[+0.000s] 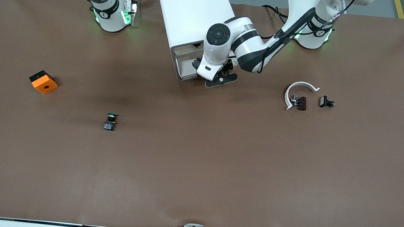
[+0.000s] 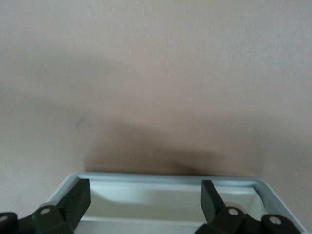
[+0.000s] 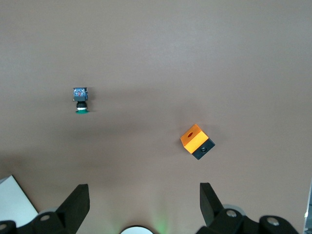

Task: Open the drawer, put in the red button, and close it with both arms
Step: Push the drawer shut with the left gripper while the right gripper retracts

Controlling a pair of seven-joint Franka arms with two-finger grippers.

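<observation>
- Left arm [image 1: 252, 48] bent down at the cabinet [image 1: 193, 12] front, left gripper [image 2: 145, 207] over the pulled-out drawer [image 2: 170, 181], fingers [image 2: 78, 197] spread wide, holding nothing.
- Right arm [image 1: 105, 4] waiting at its base; right gripper [image 3: 144, 207] high over the table [image 1: 196, 172], spread wide, empty.
- Drawer inside mostly hidden by the left wrist; red button not made out anywhere.
- Green button [image 1: 110, 122] and orange block [image 1: 43, 82] toward the right arm's end.

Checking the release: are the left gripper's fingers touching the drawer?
Apart. The left wrist view shows the left gripper open over the drawer, nothing between its fingers.
</observation>
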